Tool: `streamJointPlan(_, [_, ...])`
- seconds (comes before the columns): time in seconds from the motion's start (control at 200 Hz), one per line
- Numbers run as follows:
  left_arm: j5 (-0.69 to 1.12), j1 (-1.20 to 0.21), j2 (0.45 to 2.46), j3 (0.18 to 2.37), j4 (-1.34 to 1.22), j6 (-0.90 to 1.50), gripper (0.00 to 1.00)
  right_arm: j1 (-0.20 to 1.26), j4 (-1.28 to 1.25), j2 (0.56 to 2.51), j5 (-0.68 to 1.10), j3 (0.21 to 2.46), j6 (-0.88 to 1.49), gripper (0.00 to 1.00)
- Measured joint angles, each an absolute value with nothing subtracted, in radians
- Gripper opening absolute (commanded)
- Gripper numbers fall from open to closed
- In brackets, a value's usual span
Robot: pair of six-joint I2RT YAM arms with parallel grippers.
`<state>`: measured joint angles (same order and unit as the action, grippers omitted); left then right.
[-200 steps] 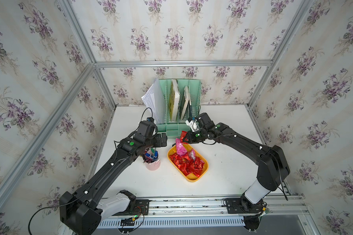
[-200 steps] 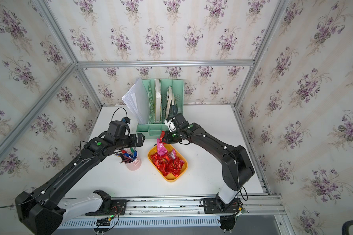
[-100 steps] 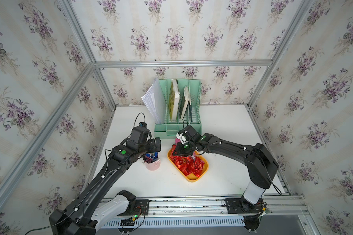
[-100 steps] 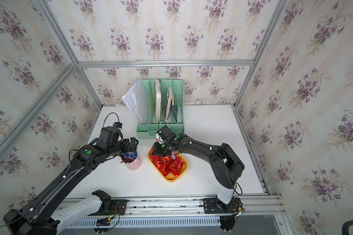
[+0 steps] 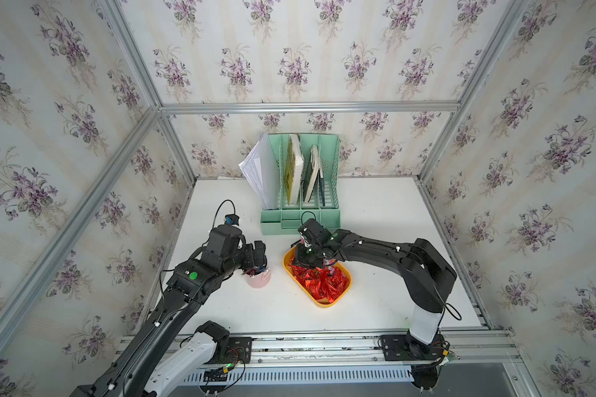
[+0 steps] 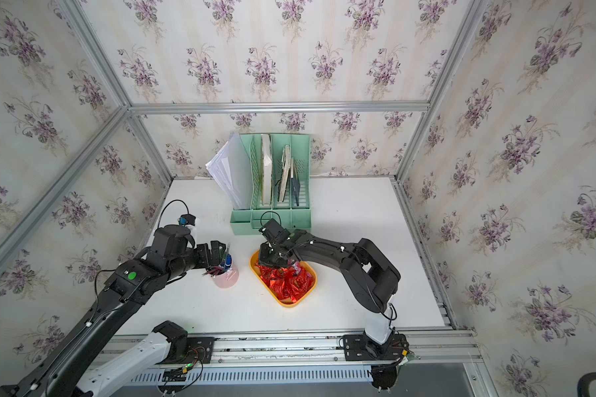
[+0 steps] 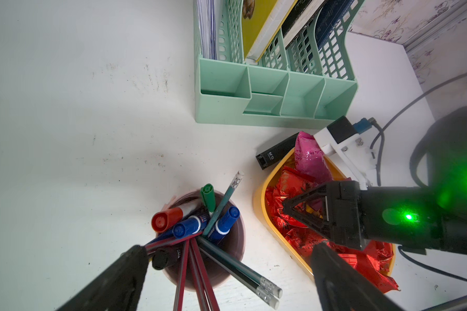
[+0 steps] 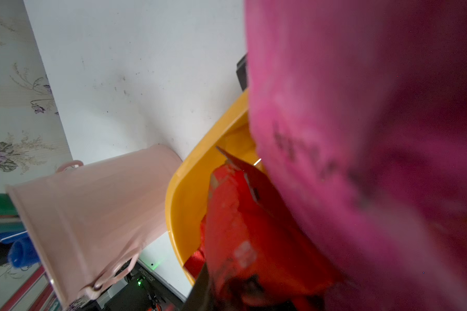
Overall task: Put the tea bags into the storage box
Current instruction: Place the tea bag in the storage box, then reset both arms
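A: Spot any change at the right tool [image 7: 286, 208] since 1 second ago?

B: Yes. Hung higher then, out by the front of the mint-green file organizer [image 5: 300, 221], red tea bag at the tips. Sits low now, down among the tea bags [image 5: 320, 283] at the far end of the yellow storage box [image 5: 324, 303].

A: Gripping, or let go?

B: Cannot tell. Seen side-on from the left wrist, tips over red foil. Lost in blur from the right wrist, behind 1 pink tea bag [image 8: 361, 134] right up against the lens.

A: Any pink from the left wrist?

B: 1 pink tea bag [image 7: 309, 161] there too, propped at the far end of the storage box, leaning over the rim, just beside the white camera mount [image 7: 334, 145] of the right arm. Touching the fingers or not: cannot tell.

A: Rest of the tea bags?

B: Heaped inside the storage box in both top views, mostly red. Same heap as before, only more covered at the far end by the arm.

A: Left tool [image 7: 229, 249]?

B: Jaws wide apart, gripping nothing, hovering over the pink pen cup [image 7: 236, 243] full of markers and pencils. Drawn back slightly toward the base since 1 second ago.

A: Anything else moved?

B: No. Pen cup just beside the storage box on the white surface [image 5: 375, 213], organizer at the back wall, both as before. Also a small black bar [image 7: 275, 154] just beside the box's far end.
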<state>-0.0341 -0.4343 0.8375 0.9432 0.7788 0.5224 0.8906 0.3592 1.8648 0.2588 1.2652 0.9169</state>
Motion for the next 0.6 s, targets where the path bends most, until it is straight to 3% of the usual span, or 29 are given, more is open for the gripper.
streamJointPlan(0.105, [-0.056,-0.432,0.827,0.942,0.785,0.521,0.99,0.892,0.369,1.866,0.253,1.294,0.918,0.50])
streamJointPlan(0.265, [-0.083,-0.416,0.818,0.954,0.789,0.491,0.99,0.893,0.375,1.781,0.210,1.335,0.911,0.62])
streamJointPlan(0.445, [-0.084,-0.342,0.864,1.010,0.787,0.435,0.99,0.859,0.400,1.624,0.099,1.352,0.869,0.65])
streamJointPlan(0.6, [-0.065,-0.228,0.913,1.019,0.752,0.425,0.99,0.649,0.424,1.473,0.036,1.269,0.801,0.65])
